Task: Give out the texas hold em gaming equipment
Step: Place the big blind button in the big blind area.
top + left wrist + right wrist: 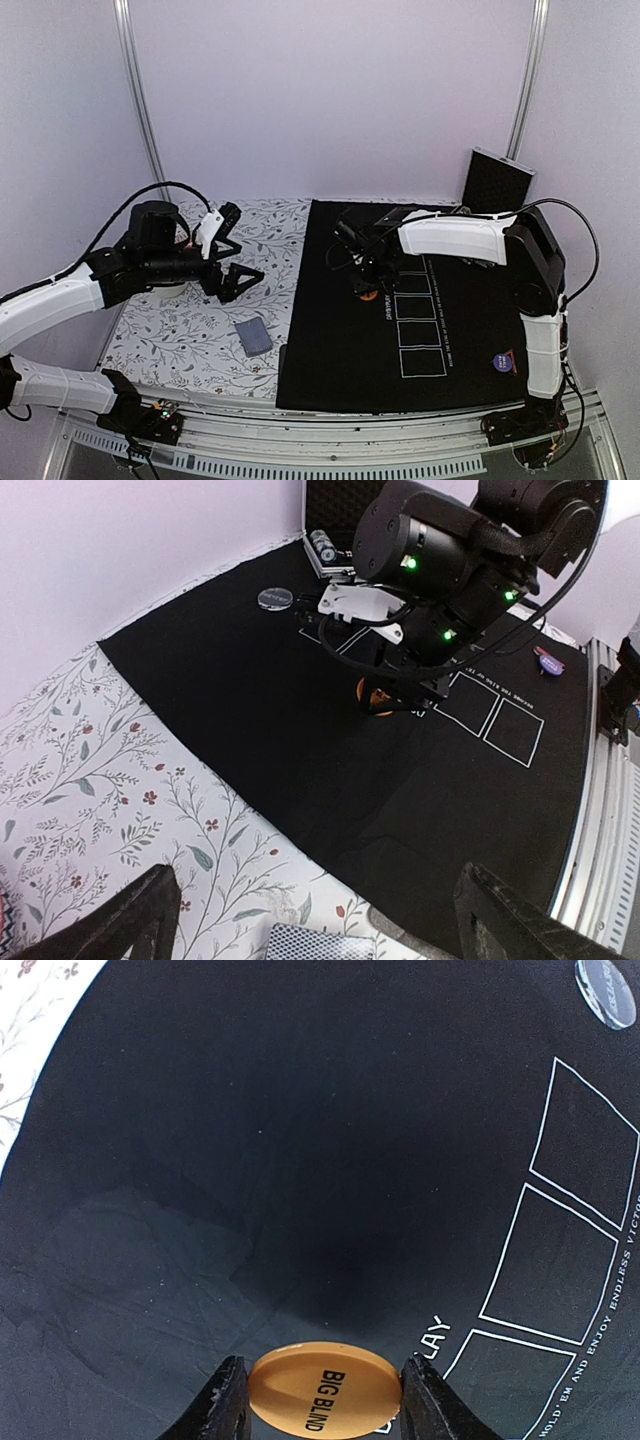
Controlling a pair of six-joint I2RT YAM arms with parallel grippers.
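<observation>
Orange disc [368, 294], part-hidden btw jaws

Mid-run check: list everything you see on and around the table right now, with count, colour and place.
mat: one, black with white boxes, right part of the table
cloth: one, white floral, left part
card deck: one, grey-blue, on the cloth near the mat's edge
orange disc: one, marked BIG BLIND, between the right gripper's fingers
silver disc: one, far side of the mat
purple disc: one, near right corner of the mat
red marker: one, beside the purple disc
case: one, black, silver-edged, behind the mat
left gripper: open, over the cloth
right gripper: closed on the orange disc
</observation>
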